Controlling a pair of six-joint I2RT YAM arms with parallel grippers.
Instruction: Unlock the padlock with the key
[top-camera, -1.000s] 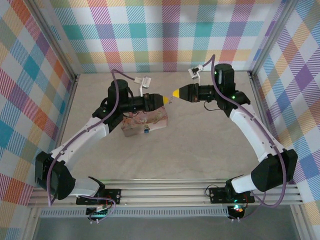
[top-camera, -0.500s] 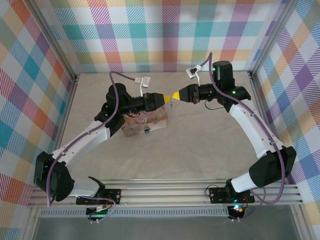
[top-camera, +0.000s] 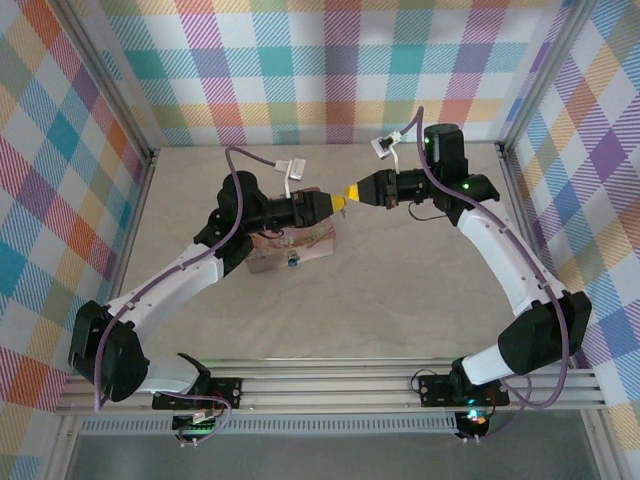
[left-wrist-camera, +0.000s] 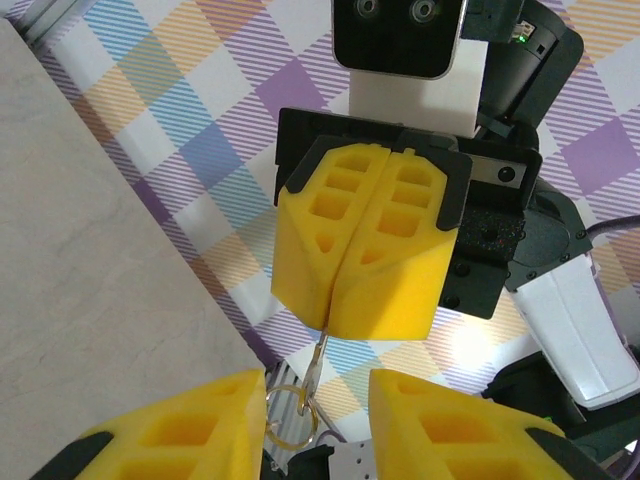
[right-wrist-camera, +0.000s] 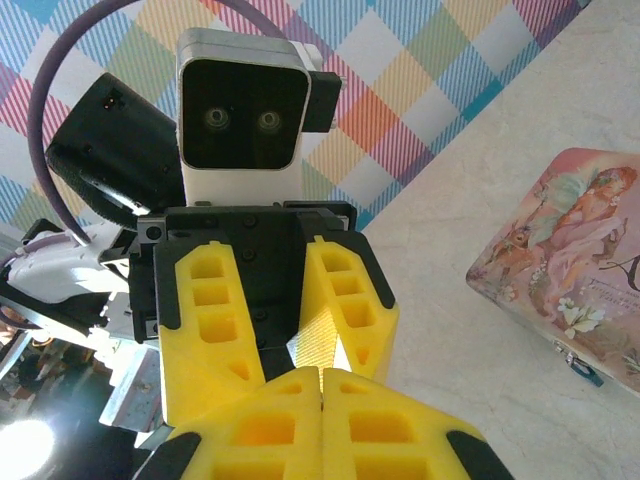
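The tin (right-wrist-camera: 560, 280), pink with a pictured lid, lies flat on the table (top-camera: 400, 290). The padlock (right-wrist-camera: 583, 366) hangs at the tin's front edge, the side facing the arm bases. It is a small blue-green speck touching the tin wall. It is too small to tell how its shackle stands.

Both hands meet tip to tip in the air, above the tin's far right corner and clear of its lid. The right hand (left-wrist-camera: 331, 324) comes in from the right of the tin. Its yellow fingers are pressed together along a single seam, clamped on the key (left-wrist-camera: 317, 362). The key is a thin grey sliver sticking out of that seam, pointing away from the right hand toward the left hand. A thin ring (left-wrist-camera: 288, 428) hangs on the key's free end.

The left hand (right-wrist-camera: 305, 350) reaches out from over the tin's far edge and faces the right hand. Its two fingers stand apart with a clear gap. In the left wrist view the key and ring sit in that gap, close to the left-side finger. I cannot tell whether either finger touches them. The key is well apart from the padlock, up above the tin's far side while the padlock is low at its front.
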